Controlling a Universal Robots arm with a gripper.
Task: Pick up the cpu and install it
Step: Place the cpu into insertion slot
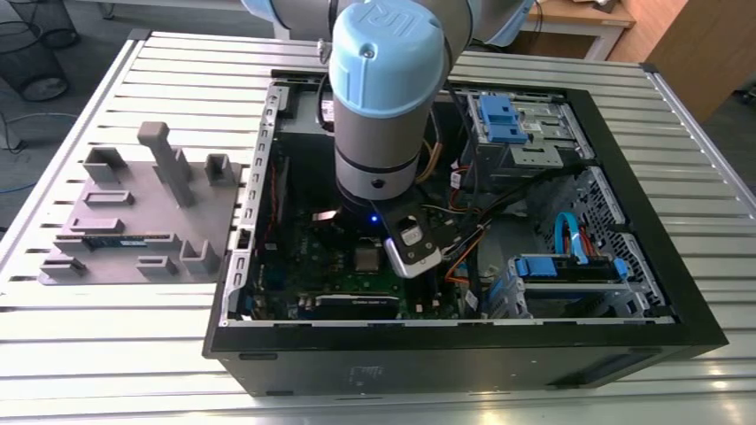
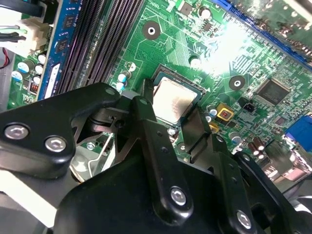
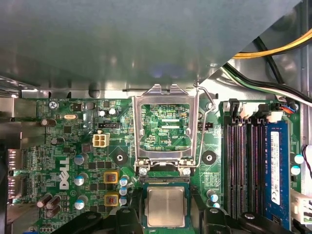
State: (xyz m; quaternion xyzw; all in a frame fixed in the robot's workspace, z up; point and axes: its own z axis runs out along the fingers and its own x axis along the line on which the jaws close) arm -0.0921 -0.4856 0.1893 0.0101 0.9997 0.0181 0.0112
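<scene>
The cpu (image 3: 165, 206) is a small square chip with a silver top, lying flat in the motherboard socket; it shows in both wrist views (image 2: 173, 100) and as a pale square under the arm in the exterior view (image 1: 368, 258). My gripper (image 3: 165, 217) hangs right over it, open, with one black finger (image 2: 146, 105) on each side of the chip and a narrow gap on either side. The silver socket frame (image 3: 165, 122) stands tipped up, with its wire lever (image 3: 204, 126) raised beside it.
The open black computer case (image 1: 473, 354) lies on a slatted metal table (image 1: 119, 354). Memory slots (image 3: 243, 161) and a blue-labelled stick (image 3: 274, 161) flank the socket. Cables (image 3: 273, 53) run nearby. A grey tray (image 1: 130, 221) holding a green memory stick (image 1: 119, 239) sits at the exterior view's left.
</scene>
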